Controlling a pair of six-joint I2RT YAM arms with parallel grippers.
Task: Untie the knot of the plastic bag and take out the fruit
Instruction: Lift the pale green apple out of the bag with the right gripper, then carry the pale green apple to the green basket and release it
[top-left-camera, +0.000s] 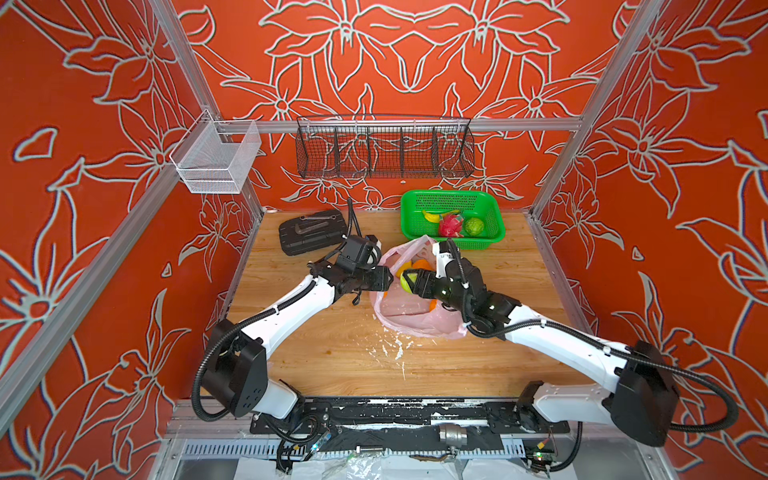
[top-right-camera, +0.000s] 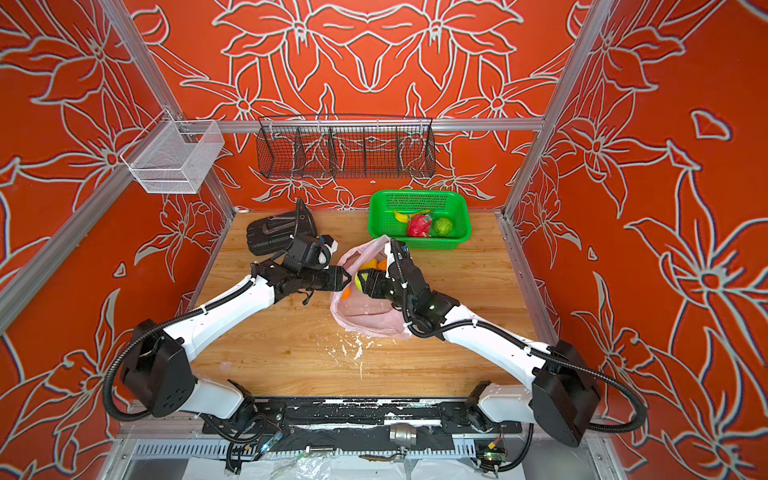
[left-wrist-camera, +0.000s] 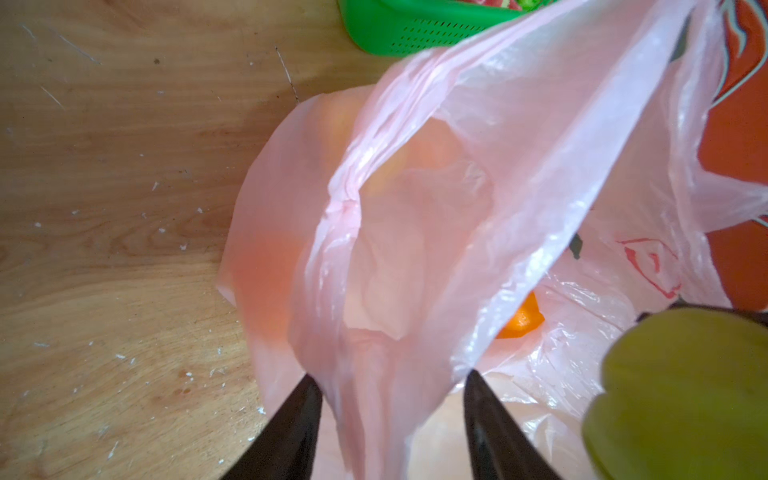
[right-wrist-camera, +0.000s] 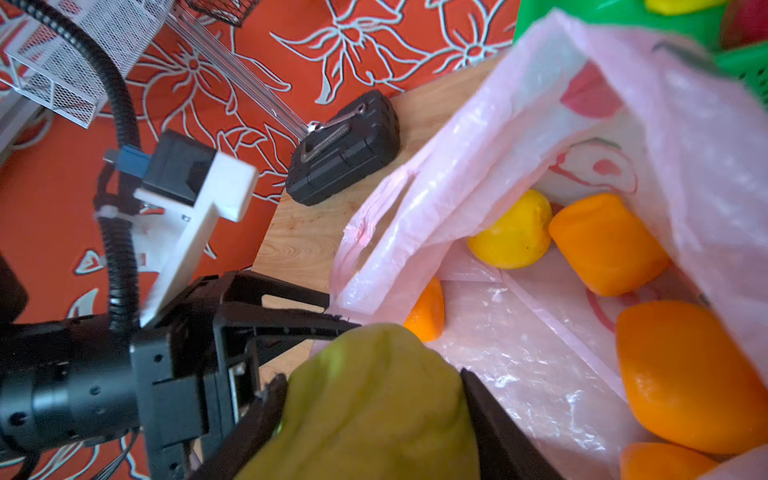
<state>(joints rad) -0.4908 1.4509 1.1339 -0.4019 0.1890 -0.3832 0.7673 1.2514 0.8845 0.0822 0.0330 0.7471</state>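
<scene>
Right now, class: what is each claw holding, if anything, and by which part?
The right claw grips the green fruit by its two sides. The left claw stands open, holding nothing; plastic bag film hangs loose between its jaws.

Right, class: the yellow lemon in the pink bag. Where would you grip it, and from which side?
Grip the lemon across its round middle, probably coming down through the bag's open mouth. An orange sits beside one flank and bag film overlaps the opposite one, so set the jaws on the two free sides.
</scene>
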